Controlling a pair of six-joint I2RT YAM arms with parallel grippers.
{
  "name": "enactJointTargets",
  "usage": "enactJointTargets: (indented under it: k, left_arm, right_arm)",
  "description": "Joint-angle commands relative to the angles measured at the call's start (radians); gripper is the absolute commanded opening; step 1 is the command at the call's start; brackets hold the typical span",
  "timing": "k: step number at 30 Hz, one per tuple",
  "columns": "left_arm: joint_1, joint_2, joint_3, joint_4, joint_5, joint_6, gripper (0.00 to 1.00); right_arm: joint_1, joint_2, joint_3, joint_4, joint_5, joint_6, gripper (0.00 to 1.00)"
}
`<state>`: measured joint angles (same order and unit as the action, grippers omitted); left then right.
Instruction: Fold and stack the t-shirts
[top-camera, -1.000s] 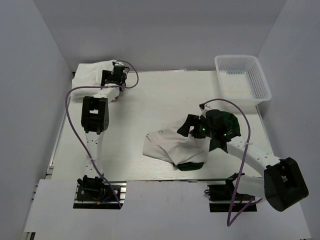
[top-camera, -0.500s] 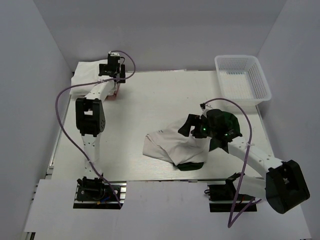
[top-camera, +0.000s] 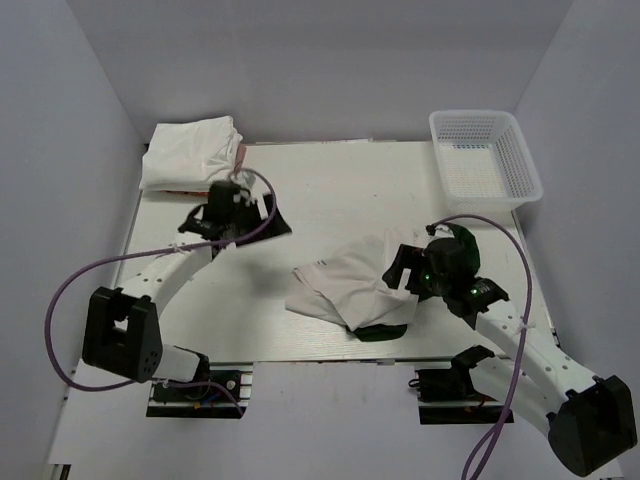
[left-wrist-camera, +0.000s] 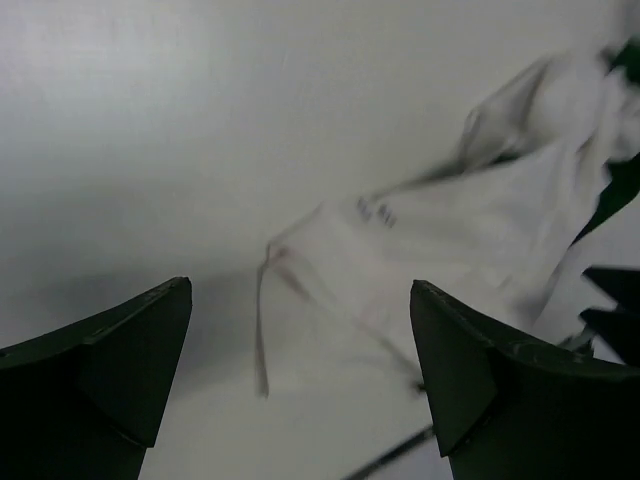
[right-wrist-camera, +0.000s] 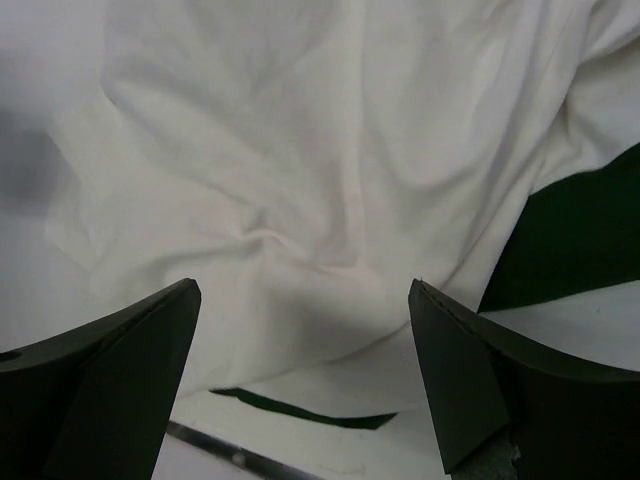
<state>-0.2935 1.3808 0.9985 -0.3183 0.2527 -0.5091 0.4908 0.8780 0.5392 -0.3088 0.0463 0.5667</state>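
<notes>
Lying crumpled toward the table's (top-camera: 330, 190) 5 o'clock, the cream-white t-shirt (top-camera: 345, 285) shows dark green sleeves; left gripper (left-wrist-camera: 300, 300) and right gripper (right-wrist-camera: 300, 295) both gape wide, holding nothing.

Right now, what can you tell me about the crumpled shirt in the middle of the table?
The shirt is soft, creased cloth. It is cream-white, with dark green parts at its near and right edges and small dark lettering by its left edge. It is not folded; it lies bunched in a heap on the table, a little right of the middle. The right gripper hangs open just above its wrinkles. Whether it touches the cloth cannot be told.
</notes>
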Motion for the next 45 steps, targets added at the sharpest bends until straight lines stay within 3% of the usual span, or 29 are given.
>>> enactJointTargets:
  k: [1, 6, 9, 16, 21, 23, 24, 25, 27, 28, 29, 34, 37, 41, 45]
  left_arm:
    - [-0.051, -0.050, -0.145, -0.125, 0.146, -0.062, 1.00]
    - [-0.104, -0.284, -0.414, -0.090, 0.135, -0.146, 1.00]
    - [-0.127, -0.293, -0.451, -0.033, 0.120, -0.158, 0.97]
    - [-0.177, -0.097, -0.440, 0.036, 0.120, -0.124, 0.78]
    - [-0.229, 0.001, -0.431, 0.093, 0.100, -0.134, 0.74]
    - [-0.245, 0.050, -0.407, 0.117, 0.100, -0.146, 0.59]
    - [-0.259, 0.050, -0.406, 0.127, 0.100, -0.146, 0.59]
    - [-0.259, 0.072, -0.394, 0.127, 0.100, -0.146, 0.46]
    - [-0.269, 0.090, -0.373, 0.111, 0.088, -0.155, 0.29]
    - [-0.280, 0.090, -0.373, 0.102, 0.068, -0.155, 0.10]
    - [-0.280, 0.090, -0.359, 0.091, 0.038, -0.155, 0.01]
    - [-0.280, 0.060, -0.325, 0.039, -0.082, -0.155, 0.00]
    - [-0.280, 0.008, -0.325, 0.039, -0.108, -0.164, 0.00]
    - [-0.280, -0.037, -0.325, 0.039, -0.133, -0.164, 0.00]
    - [-0.280, -0.058, -0.334, 0.027, -0.145, -0.164, 0.00]
  right_arm:
    - [-0.001, -0.034, -0.042, -0.052, -0.126, -0.050, 0.90]
    - [-0.001, -0.017, -0.048, -0.105, -0.169, -0.077, 0.90]
    - [0.000, -0.019, -0.059, -0.141, -0.177, -0.071, 0.90]
    - [0.000, 0.004, -0.116, -0.003, -0.347, -0.062, 0.90]
    - [0.000, 0.090, -0.120, 0.092, -0.393, -0.042, 0.90]
    - [-0.001, 0.120, -0.110, 0.140, -0.392, -0.028, 0.90]
    - [0.000, 0.128, -0.110, 0.145, -0.385, -0.019, 0.90]
    - [-0.001, 0.137, -0.102, 0.158, -0.376, -0.013, 0.90]
    - [0.000, 0.144, -0.090, 0.183, -0.356, 0.002, 0.90]
    - [0.003, 0.145, -0.079, 0.192, -0.353, 0.005, 0.89]
    - [-0.001, 0.145, -0.073, 0.185, -0.355, -0.002, 0.89]
    - [0.003, 0.131, -0.002, 0.067, -0.324, -0.051, 0.90]
    - [0.018, 0.099, 0.025, -0.027, -0.376, -0.184, 0.90]
    - [0.087, 0.073, 0.053, 0.007, -0.447, -0.153, 0.90]
    - [0.184, 0.101, 0.116, -0.055, -0.274, -0.203, 0.90]
